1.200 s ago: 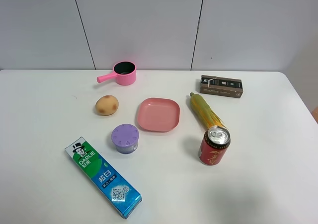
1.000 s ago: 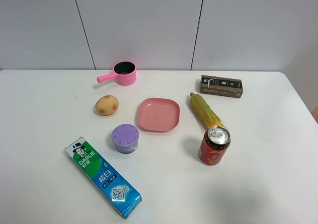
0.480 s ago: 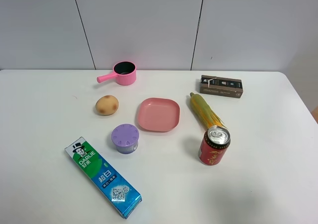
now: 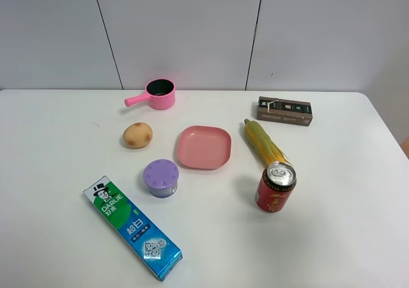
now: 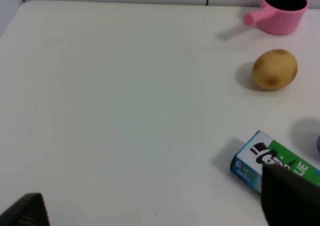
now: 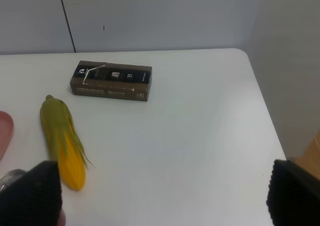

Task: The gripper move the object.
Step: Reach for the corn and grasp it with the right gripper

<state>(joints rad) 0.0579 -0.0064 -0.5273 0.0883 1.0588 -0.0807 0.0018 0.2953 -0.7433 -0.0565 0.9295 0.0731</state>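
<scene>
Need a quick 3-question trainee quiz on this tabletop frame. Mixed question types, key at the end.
1. True or false: the yellow toy corn cob with green husk lies on the pink square plastic plate.
2. The red drinks can is: A) upright on the table, B) tipped on its side, C) standing on the plate.
3. Fill in: in its wrist view, the right pincer has its jaws ___.

Key
1. False: the cob lies on the table beside the plate.
2. A
3. Open, with nothing between them.
</scene>
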